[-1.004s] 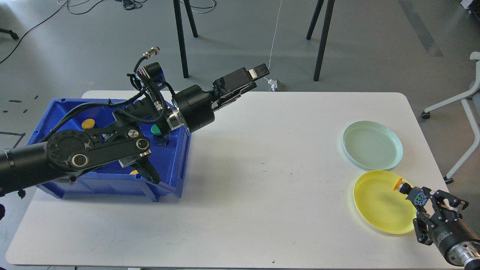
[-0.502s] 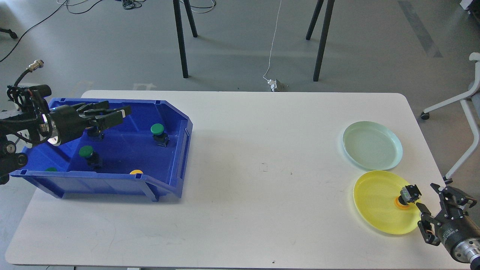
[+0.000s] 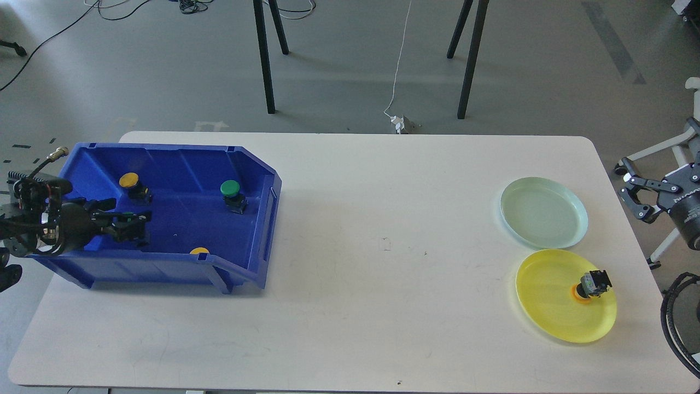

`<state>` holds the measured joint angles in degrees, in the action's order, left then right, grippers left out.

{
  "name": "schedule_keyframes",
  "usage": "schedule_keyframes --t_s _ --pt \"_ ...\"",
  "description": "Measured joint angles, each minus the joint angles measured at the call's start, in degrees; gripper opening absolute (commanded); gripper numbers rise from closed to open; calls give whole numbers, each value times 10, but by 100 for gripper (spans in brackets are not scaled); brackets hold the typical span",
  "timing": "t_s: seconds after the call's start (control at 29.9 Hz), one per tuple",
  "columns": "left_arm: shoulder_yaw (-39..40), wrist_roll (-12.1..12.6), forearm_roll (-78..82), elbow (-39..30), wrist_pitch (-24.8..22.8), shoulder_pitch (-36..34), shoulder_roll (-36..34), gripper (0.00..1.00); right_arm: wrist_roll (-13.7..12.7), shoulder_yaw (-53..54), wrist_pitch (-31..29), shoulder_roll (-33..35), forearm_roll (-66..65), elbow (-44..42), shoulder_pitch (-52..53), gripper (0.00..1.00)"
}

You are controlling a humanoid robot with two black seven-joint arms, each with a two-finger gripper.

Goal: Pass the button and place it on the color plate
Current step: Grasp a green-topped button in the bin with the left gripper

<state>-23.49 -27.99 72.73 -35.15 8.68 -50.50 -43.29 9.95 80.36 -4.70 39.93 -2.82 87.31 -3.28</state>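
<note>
1. At the far left, the left gripper point(image 3: 128, 225) is reaching into a blue bin point(image 3: 262, 219), its fingers sitting on either side of a green button point(image 3: 129, 218) low in the bin; whether they are pinching it is impossible to tell.
2. Inside the same bin, a yellow button point(image 3: 129, 180) is lying near the back wall, a second green button point(image 3: 230, 189) is standing toward the right side, and another yellow button point(image 3: 199, 251) is peeking over the front wall.
3. The bin is sitting on a white table point(image 3: 383, 246).
4. Toward the right, a pale green plate point(image 3: 574, 210) is lying empty-faced, just behind a yellow plate point(image 3: 541, 295).
5. An orange-capped button point(image 3: 589, 285) is resting on the yellow plate, upside down.
6. At the far right edge, the right gripper point(image 3: 634, 191) is hovering beyond the table with its fingers spread, gripping nothing.
</note>
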Motion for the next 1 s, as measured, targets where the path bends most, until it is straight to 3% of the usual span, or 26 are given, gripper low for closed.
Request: schedule_keyframes --t_s 0.6,1.0 --pt "0 0 2 29 -5 16 10 77 0 10 -19 -14 3 1 -1 98" --pt "-1 0 2 29 -8 20 13 62 2 10 -19 -14 3 1 -4 98"
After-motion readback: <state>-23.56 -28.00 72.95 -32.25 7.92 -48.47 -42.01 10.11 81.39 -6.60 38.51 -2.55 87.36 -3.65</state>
